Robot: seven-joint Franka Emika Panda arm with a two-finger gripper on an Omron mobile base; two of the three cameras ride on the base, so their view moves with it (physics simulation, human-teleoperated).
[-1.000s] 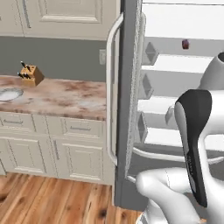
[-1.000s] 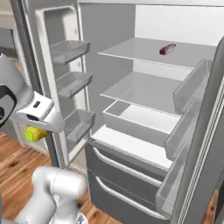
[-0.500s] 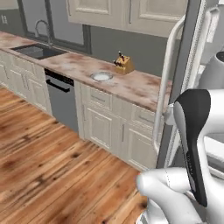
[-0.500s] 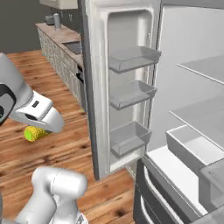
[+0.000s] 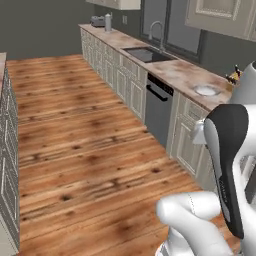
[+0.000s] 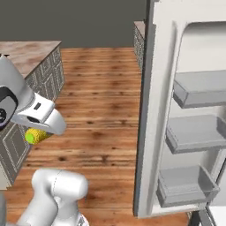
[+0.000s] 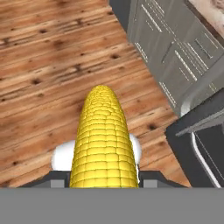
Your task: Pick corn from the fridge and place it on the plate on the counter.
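The yellow corn (image 7: 104, 139) lies lengthwise between my fingers in the hand view, over the wooden floor. From the right base view the corn (image 6: 36, 136), green tip outward, hangs under my gripper (image 6: 42, 131), which is shut on it, left of the fridge's open door (image 6: 152, 110). The plate (image 5: 206, 90) sits on the marbled counter (image 5: 180, 70) at the right of the left base view, just before the knife block (image 5: 232, 77). The fridge's inside is out of view.
A sink (image 5: 145, 52) and a dark dishwasher (image 5: 159, 107) lie along the counter, left of the plate. A grey cabinet block with a stone top (image 6: 26, 50) stands on the left. Door shelves (image 6: 194, 88) jut from the fridge door. Wooden floor (image 5: 85, 135) spreads between.
The whole picture has swung left: the base has turned away from the fridge, whose shelves have left view. The corn stays held in the gripper.
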